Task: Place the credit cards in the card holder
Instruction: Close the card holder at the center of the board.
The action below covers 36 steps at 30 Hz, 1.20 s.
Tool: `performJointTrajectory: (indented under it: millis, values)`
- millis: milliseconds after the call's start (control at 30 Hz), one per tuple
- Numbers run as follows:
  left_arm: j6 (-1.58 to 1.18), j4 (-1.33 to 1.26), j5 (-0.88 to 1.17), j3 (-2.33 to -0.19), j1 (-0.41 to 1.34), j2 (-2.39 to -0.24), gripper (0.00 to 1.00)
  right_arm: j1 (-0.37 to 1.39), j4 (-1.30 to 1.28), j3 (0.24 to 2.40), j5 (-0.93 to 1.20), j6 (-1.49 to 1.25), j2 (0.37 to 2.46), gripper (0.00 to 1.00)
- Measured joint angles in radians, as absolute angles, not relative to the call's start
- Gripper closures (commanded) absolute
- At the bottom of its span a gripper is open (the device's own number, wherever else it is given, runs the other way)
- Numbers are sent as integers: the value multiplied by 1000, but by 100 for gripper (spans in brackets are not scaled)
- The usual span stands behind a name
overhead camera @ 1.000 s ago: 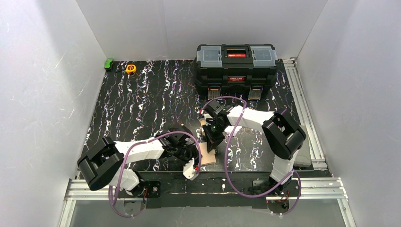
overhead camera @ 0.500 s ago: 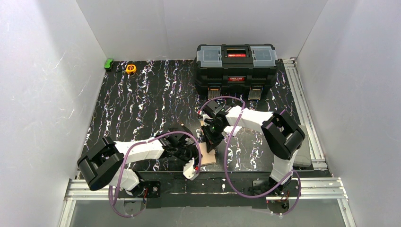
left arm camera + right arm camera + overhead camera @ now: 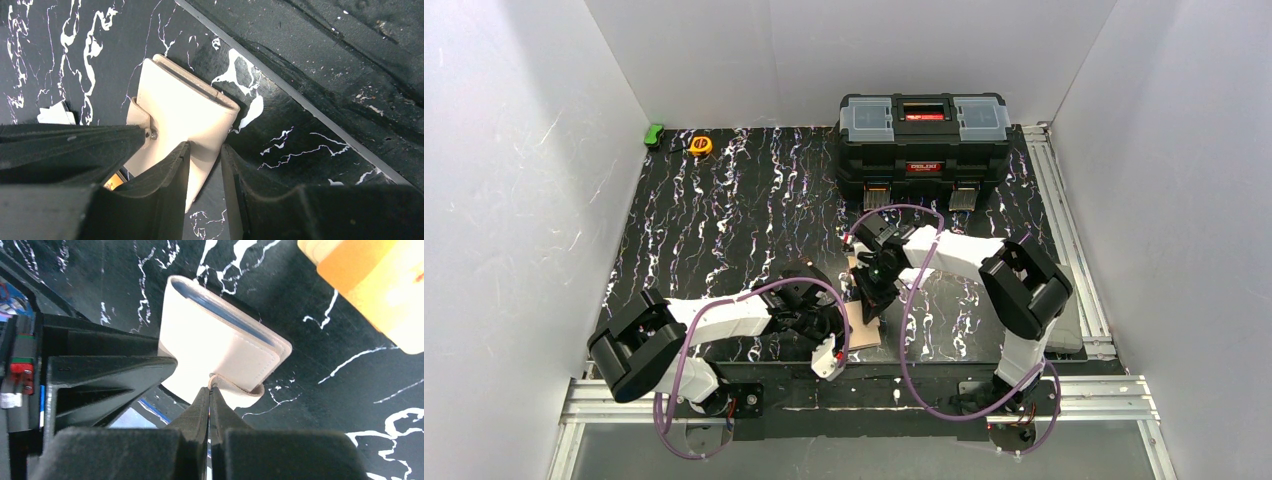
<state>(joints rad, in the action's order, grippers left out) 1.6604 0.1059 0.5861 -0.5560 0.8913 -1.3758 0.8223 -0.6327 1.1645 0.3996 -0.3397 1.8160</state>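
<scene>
Here both arms meet at the card holder [image 3: 864, 330], low in the middle of the overhead view.
Folded shut, it shows cream against the black marbled worktop [image 3: 724, 220]. The left jaws, partly open, clamp across 1 edge of it. The right jaws are pressed fully together, tips at its snap tab [image 3: 240, 390]; whether they pinch it I cannot tell. The orange card [image 3: 370, 285] fills the right wrist view's upper right corner.

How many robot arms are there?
2. The left arm reaches in from the near-left corner, the right arm from the near-right, and both meet at the cream card holder near the front edge. None seems hidden.
</scene>
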Motion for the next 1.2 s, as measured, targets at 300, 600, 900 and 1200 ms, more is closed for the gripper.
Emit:
performJointTrajectory:
  millis: [300, 600, 900, 1200]
  values:
    - [1662, 105, 587, -557, 891, -1378, 71, 825, -629, 1109, 372, -341, 1771, 99]
    - [1666, 105, 588, -559, 891, -1380, 70, 825, -631, 1117, 368, -341, 1773, 99]
    - [1678, 104, 589, -559, 891, -1382, 69, 820, -628, 1119, 368, -344, 1774, 99]
    - [1695, 105, 591, -564, 891, -1390, 69, 819, -624, 1129, 369, -355, 1776, 99]
